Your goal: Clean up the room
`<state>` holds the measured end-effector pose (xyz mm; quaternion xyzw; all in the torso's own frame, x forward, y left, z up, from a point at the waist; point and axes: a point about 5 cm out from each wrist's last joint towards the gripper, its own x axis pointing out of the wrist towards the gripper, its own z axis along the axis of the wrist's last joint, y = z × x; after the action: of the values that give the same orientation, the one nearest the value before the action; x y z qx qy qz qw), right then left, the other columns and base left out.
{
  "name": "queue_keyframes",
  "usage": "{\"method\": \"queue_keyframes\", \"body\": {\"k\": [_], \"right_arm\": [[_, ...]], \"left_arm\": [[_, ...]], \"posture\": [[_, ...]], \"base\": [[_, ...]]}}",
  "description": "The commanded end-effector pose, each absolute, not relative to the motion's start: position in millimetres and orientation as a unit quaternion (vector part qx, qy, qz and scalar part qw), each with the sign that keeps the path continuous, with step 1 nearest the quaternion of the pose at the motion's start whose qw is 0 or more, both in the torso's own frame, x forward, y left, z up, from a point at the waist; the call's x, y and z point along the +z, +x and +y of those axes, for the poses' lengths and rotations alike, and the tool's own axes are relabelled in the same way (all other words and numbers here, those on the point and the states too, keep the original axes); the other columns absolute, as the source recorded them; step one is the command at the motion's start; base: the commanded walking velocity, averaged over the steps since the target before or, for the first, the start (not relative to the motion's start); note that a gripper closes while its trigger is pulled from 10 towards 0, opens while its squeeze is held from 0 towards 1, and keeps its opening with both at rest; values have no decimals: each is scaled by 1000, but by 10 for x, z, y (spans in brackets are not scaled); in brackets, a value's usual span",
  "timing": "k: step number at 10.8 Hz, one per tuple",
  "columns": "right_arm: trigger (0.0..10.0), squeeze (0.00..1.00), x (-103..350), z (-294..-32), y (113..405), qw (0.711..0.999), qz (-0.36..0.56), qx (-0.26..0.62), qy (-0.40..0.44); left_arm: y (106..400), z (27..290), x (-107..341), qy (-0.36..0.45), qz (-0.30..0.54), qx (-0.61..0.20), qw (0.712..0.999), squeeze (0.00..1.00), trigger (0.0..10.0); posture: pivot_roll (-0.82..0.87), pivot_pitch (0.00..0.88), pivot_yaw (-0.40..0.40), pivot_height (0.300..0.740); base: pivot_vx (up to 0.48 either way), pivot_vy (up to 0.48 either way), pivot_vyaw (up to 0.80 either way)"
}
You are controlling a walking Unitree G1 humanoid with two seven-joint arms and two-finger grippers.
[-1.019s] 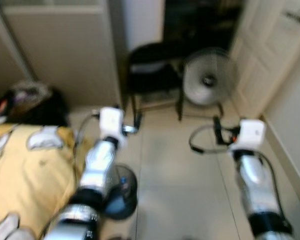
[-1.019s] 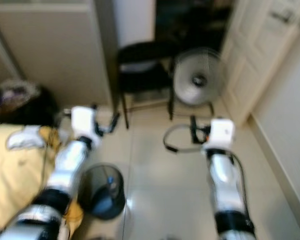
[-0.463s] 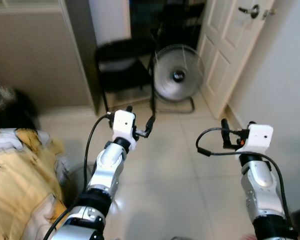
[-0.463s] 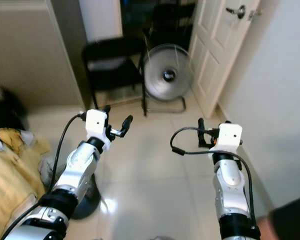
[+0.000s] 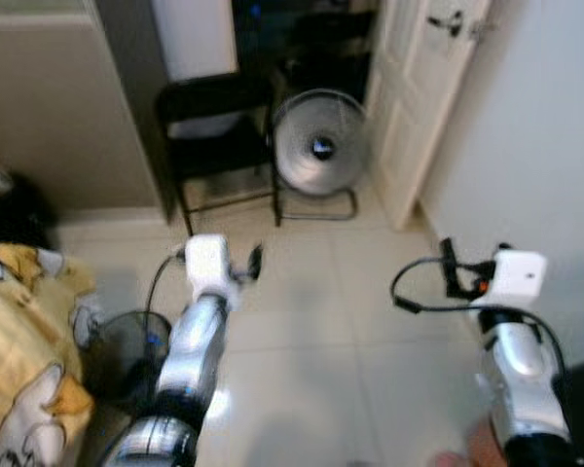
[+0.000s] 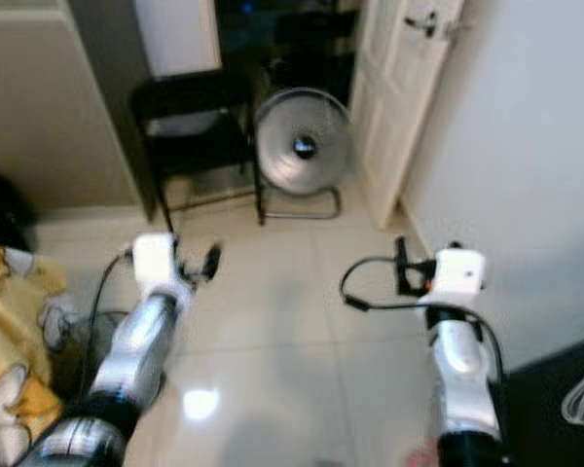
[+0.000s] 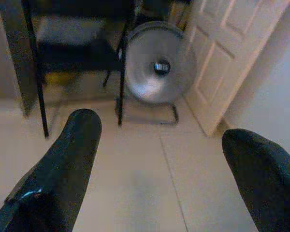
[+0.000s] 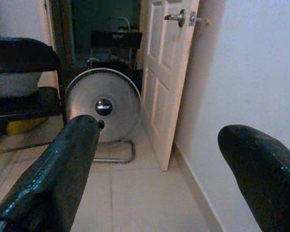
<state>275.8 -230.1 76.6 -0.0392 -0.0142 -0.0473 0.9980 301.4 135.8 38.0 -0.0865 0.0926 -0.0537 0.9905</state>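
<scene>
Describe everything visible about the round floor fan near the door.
The fan is a round silver-grey floor fan with a wire grille and a dark hub at its centre. It stands upright on a bent dark tube base on the tiled floor, between the black chair and the white panelled door. Nothing holds it.

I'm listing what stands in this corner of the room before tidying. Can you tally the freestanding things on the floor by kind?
Black folding chair: 1
Round silver floor fan: 1
Dark mesh wastebasket: 1
Total: 3
</scene>
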Motion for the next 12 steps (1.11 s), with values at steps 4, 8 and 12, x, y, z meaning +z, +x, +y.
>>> {"method": "queue_keyframes", "body": {"k": [4, 8, 12], "right_arm": [[10000, 0, 794, -2166, 2769, 999, -25, -29, -34], [10000, 0, 791, -2166, 2764, 999, -23, -30, -35], [10000, 0, 770, -2192, 2742, 999, -21, -39, -29]], "left_arm": [[3143, 1259, 649, -56, 40, -112, 991, 0, 10000], [3149, 1238, 662, -62, 39, -118, 990, 0, 10000], [3163, 1235, 702, -79, 27, -114, 990, 0, 10000]], "posture": [[-145, 0, 29, 740], [-151, 0, 31, 740], [-155, 0, 35, 740]], "base": [[431, 0, 0], [480, 0, 0], [480, 0, 0]]}}
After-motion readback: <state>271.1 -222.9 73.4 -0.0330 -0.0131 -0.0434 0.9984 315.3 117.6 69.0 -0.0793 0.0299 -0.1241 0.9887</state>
